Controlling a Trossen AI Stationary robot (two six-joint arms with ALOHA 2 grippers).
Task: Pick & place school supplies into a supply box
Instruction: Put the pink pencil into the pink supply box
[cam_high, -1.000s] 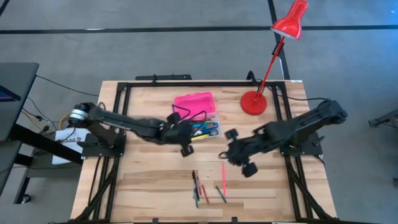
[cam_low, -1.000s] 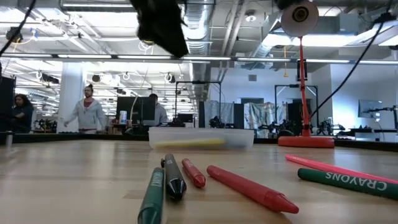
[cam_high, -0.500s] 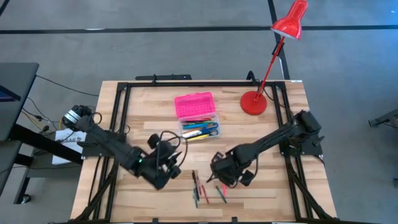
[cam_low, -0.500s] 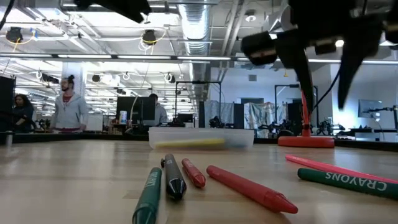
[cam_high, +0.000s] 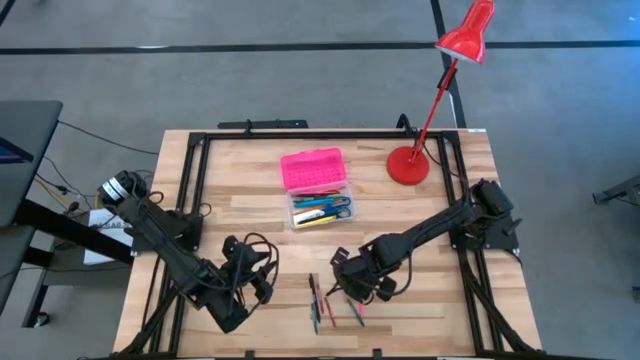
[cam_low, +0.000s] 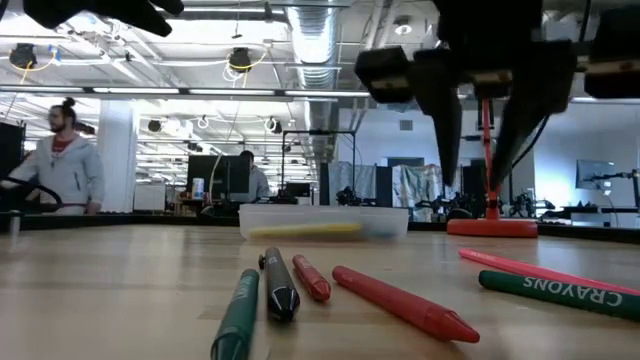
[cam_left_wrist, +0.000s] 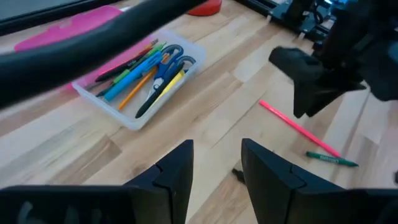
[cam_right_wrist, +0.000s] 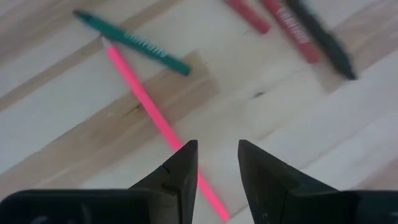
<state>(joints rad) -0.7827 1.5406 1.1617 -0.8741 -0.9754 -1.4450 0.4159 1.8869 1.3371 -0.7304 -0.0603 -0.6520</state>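
Note:
The supply box (cam_high: 321, 210) stands open at mid-table, its clear base holding several pens and blue-handled scissors (cam_left_wrist: 163, 64), its pink lid (cam_high: 313, 167) lying back behind it. Loose school supplies lie near the front edge: a pink pencil (cam_right_wrist: 148, 99), a green crayon (cam_right_wrist: 132, 41), red crayons (cam_low: 400, 303) and a black marker (cam_low: 279, 287). My right gripper (cam_right_wrist: 214, 155) hangs open just above the pink pencil, one finger on each side of it, touching nothing. Toward the front left, my left gripper (cam_left_wrist: 216, 167) is open and empty.
A red desk lamp stands with its base (cam_high: 407, 165) at the back right of the table, and its head leans out beyond the far edge. Black frame rails (cam_high: 195, 190) run along the table's sides. Bare wood lies between the box and the loose supplies.
My left gripper has swung from over the supply box toward the table's near left corner, rolling its wrist as it went. My right gripper has sunk and moved toward the near edge and left, turning, and now hangs over the loose supplies. Nothing on the table has moved.

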